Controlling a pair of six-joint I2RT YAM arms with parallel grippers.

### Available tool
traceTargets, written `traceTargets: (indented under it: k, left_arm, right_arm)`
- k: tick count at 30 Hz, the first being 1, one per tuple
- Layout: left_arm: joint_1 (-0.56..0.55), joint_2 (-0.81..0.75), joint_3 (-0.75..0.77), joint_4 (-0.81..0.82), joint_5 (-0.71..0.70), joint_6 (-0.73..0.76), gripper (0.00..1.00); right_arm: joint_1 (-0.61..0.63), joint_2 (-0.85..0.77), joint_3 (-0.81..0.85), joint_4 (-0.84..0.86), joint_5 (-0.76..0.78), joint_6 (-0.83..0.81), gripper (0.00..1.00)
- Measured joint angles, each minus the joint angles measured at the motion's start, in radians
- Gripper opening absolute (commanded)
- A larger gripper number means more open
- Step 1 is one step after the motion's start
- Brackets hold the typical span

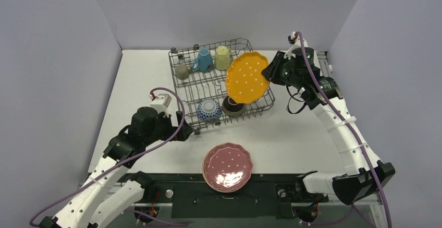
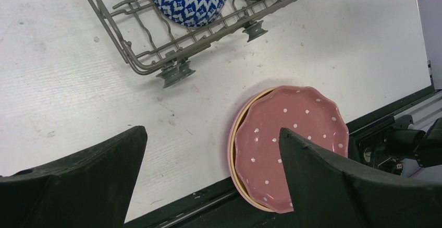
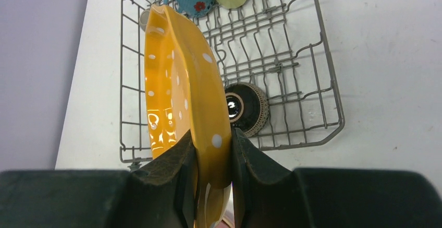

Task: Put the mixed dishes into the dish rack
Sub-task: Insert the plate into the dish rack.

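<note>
Orange plate (image 3: 182, 92) stood on edge, pinched at its scalloped rim between the narrowly set fingers of the right gripper (image 3: 212, 134). It was held above the right side of the dish rack (image 1: 208, 46), over the dark brown bowl (image 1: 233, 106). Glazed and glossy, it looked stiff, slippery and breakable, and fairly heavy for a rim hold. It could pivot in the pads, so a deep bite and a slow lowering seemed wise. The left gripper (image 2: 211, 134) hung wide and empty by the rack's near-left corner. Beyond it, at the near edge of the table (image 1: 292, 134), the dark pink plate (image 2: 289, 139) lay on paler plates (image 2: 233, 150), best taken by its raised rim.
</note>
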State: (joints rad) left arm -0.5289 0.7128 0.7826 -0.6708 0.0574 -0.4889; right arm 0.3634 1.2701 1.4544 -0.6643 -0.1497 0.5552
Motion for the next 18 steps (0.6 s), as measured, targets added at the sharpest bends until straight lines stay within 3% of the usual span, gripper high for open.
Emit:
traceTargets:
  k: [18]
  left_arm:
    - [0.001,-0.035,-0.002,0.001,-0.003,0.000,0.97]
  right_arm:
    - [-0.005,0.156,0.030,0.141,0.209,-0.115,0.00]
